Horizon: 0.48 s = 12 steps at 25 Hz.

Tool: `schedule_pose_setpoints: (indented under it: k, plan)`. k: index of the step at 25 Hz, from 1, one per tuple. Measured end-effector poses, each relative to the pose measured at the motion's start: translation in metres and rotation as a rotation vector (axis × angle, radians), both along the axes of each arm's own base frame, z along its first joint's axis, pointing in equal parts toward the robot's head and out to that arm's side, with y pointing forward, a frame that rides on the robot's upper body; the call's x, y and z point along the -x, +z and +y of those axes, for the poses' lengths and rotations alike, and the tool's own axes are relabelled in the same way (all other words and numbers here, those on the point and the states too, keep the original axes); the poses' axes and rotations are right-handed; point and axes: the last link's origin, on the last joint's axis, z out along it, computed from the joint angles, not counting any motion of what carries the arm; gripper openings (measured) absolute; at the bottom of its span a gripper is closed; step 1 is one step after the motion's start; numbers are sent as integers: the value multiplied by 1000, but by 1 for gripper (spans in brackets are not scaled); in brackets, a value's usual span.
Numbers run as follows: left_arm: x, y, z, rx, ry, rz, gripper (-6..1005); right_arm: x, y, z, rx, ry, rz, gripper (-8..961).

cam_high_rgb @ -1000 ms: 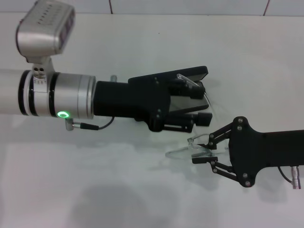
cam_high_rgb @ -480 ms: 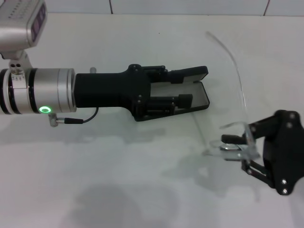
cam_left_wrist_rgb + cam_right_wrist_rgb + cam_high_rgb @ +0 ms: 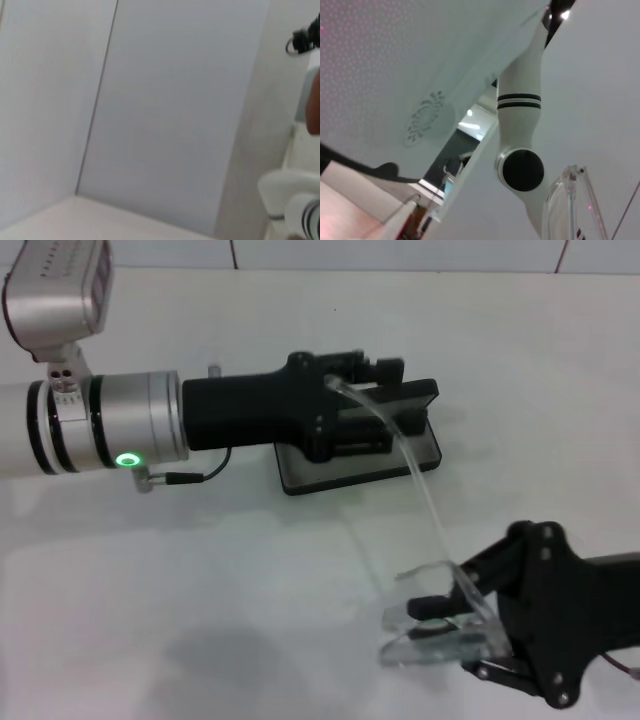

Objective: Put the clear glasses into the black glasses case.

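clear glasses point(image 3: 440, 625) in right pincer point(image 3: 455, 635), left pincer point(image 3: 375, 405) at black glasses case point(image 3: 420, 455)

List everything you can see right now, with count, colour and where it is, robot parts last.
clear glasses: one, transparent, held near the front right, one temple arm reaching to the case.
black glasses case: one, black with grey lining, open at the table's middle.
table: one, white, beneath everything.
left gripper: one, black, over the case at its lid.
right gripper: one, black, front right, shut on the glasses' lens.
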Motion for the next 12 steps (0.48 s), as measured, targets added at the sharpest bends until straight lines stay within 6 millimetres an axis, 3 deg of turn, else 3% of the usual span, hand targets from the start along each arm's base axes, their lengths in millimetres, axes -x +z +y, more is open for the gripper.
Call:
schedule_pose_setpoints:
  k: [12]
  plan:
    - [-3, 1, -8, -108, -72, -131, 694, 2, -11, 27, 112, -242, -45, 119]
